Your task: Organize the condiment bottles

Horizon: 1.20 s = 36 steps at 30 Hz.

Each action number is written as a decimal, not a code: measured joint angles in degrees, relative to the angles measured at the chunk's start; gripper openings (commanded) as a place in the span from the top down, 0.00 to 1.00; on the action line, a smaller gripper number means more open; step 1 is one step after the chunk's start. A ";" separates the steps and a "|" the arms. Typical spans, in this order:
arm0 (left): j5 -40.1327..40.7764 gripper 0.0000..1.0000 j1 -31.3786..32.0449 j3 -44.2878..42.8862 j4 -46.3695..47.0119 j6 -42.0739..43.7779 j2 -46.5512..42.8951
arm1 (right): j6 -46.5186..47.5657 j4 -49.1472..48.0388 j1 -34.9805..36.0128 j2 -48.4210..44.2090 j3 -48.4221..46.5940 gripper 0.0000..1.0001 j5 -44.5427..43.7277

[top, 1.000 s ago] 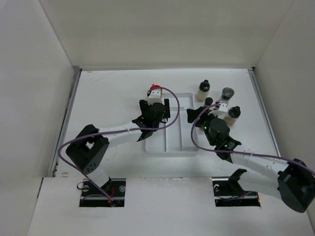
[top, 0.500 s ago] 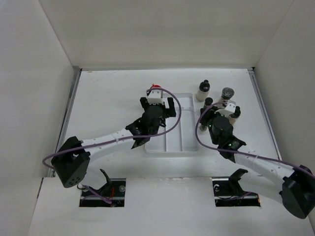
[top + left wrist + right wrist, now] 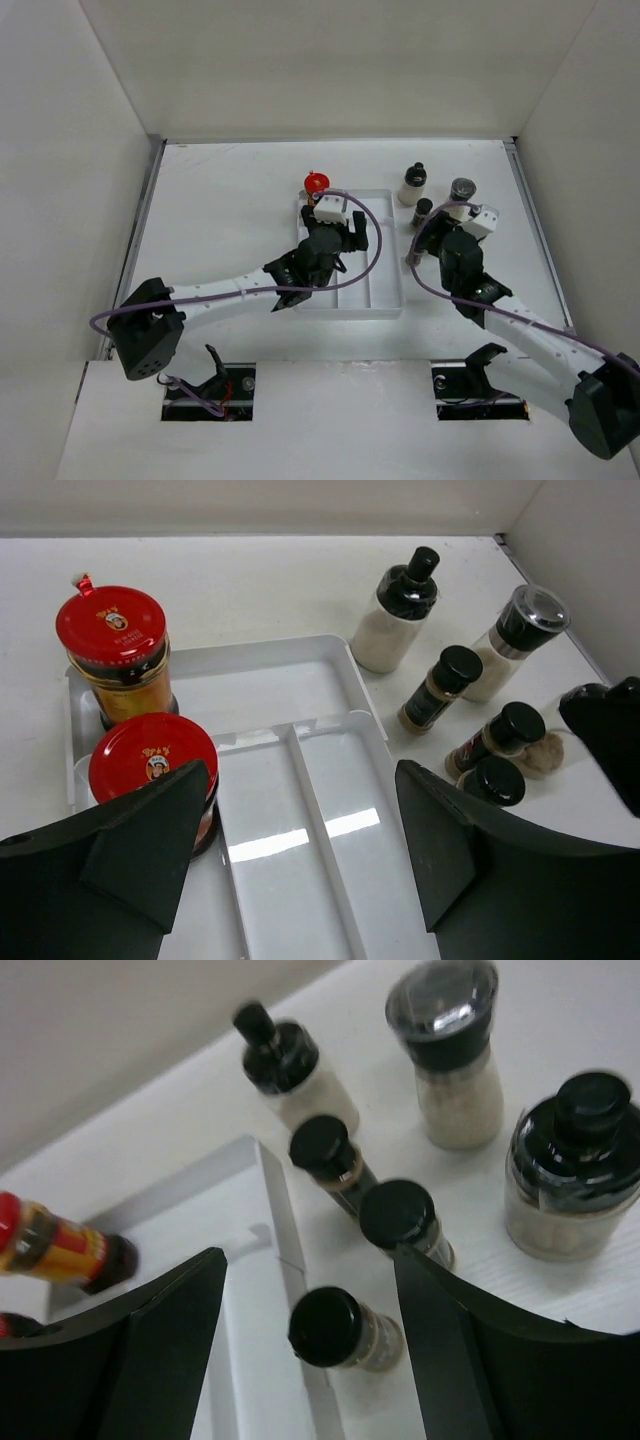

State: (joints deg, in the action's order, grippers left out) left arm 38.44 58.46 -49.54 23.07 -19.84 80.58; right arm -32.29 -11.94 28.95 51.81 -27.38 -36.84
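Eight condiment bottles can be counted: two red-capped and six black-lidded. Both red-capped ones stand at the left end of the one white divided tray point(image 3: 270, 690). The far red-capped bottle point(image 3: 115, 650) is in the far compartment. The near red-capped bottle point(image 3: 150, 770) is just nearer, partly hidden behind a finger.

The six dark-lidded ones stand on the table point(image 3: 220, 200), right of the tray:
- Two are nozzle-topped with whitish contents, the far nozzle bottle point(image 3: 400, 610) and the right nozzle bottle point(image 3: 575, 1160).
- One is a grinder point(image 3: 520, 640).
- Three are small and black-capped: the far small bottle point(image 3: 325, 1150), the middle small bottle point(image 3: 400, 1215) and the near small bottle point(image 3: 335, 1330). The last stands just beside the tray's right rim.

Two grippers are in view, both spread wide and holding nothing. The left gripper point(image 3: 302, 770) hangs over the tray. The right gripper point(image 3: 308, 1257) hangs over the small bottles, with the near small bottle between its fingers.

Compared with a second ago, the left gripper has risen and shifted slightly right. The far red cap, which its wrist covered before, now shows clear in the top view. The right wrist has shifted right and now hides the right nozzle bottle from above. The far nozzle bottle and the grinder stand where they stood.
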 measured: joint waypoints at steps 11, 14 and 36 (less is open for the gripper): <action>-2.80 0.58 -1.73 0.04 0.94 -0.81 2.05 | -0.28 3.87 -0.94 15.15 -2.49 0.23 2.38; -3.21 0.61 -1.95 1.31 1.95 -1.64 1.92 | 0.04 3.41 -1.42 18.05 -3.91 0.29 2.99; -4.92 0.49 -21.62 27.56 7.30 -13.55 -19.17 | 2.27 6.25 3.52 15.45 -6.97 0.66 0.46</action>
State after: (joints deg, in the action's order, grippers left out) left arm 33.52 36.84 -21.98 30.37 -33.39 61.41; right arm -30.02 -5.69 32.47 67.26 -34.35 -36.38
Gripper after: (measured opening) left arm 0.504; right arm 0.509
